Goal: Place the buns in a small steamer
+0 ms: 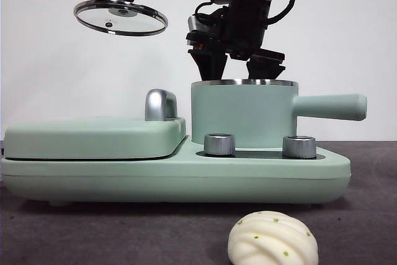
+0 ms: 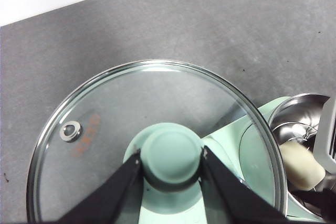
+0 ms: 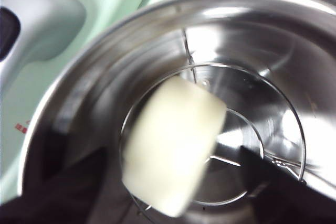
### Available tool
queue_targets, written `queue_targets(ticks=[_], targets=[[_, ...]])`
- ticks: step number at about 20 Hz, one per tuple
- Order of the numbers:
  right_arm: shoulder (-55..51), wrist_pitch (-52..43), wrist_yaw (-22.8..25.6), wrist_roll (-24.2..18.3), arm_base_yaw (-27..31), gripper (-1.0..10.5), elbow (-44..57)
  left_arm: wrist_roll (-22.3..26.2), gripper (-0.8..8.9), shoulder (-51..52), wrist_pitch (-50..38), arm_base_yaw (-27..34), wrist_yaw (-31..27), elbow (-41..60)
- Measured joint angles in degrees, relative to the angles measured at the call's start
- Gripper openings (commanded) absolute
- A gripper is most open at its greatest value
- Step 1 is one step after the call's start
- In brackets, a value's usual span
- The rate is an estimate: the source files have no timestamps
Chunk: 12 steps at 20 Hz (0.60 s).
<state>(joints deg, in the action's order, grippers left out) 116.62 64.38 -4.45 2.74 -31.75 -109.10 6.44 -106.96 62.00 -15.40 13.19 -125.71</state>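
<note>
With the left gripper [image 2: 170,163] clenched on the glass lid [image 1: 121,17] at upper left and the right gripper [image 1: 239,63], jaws parted, over the small steamer [image 1: 245,113], the smooth bun [image 3: 170,145] inside looks blurred, perhaps dropping and liable to land crooked, while the pleated bun [image 1: 273,240] waits at bottom centre.

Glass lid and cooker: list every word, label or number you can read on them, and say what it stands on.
Glass lid: orange print beside the steam vent, too blurred to read.
Cooker base: small red marks at the right wrist view's edge, too blurred and cut off to read.
Front view: no text shows on the steamer pot, the knobs or the pleated bun.
</note>
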Motion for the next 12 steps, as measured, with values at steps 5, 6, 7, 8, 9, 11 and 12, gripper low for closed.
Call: queue_targets(ticks=[5, 6, 7, 8, 9, 11, 12], targets=[[0.0, 0.3, 0.0, 0.0, 0.4, 4.7, -1.1, 0.0, 0.12, 0.0, 0.0, 0.0, 0.0, 0.0], [0.0, 0.8, 0.0, 0.0, 0.5, 4.7, -2.1, 0.0, 0.12, 0.0, 0.0, 0.0, 0.0, 0.0], [-0.2, 1.5, 0.0, 0.0, 0.5, 4.7, -3.6, 0.0, 0.12, 0.0, 0.0, 0.0, 0.0, 0.0], [-0.5, 2.4, 0.0, 0.0, 0.5, 4.7, -4.9, 0.0, 0.12, 0.0, 0.0, 0.0, 0.0, 0.0], [-1.2, 4.0, 0.0, 0.0, 0.5, 4.7, -6.4, 0.0, 0.12, 0.0, 0.0, 0.0, 0.0, 0.0], [-4.1, 7.6, 0.0, 0.0, 0.5, 4.7, -7.8, 0.0, 0.12, 0.0, 0.0, 0.0, 0.0, 0.0], [-5.8, 9.1, -0.1, 0.0, 0.5, 4.7, -7.9, 0.0, 0.12, 0.0, 0.0, 0.0, 0.0, 0.0]])
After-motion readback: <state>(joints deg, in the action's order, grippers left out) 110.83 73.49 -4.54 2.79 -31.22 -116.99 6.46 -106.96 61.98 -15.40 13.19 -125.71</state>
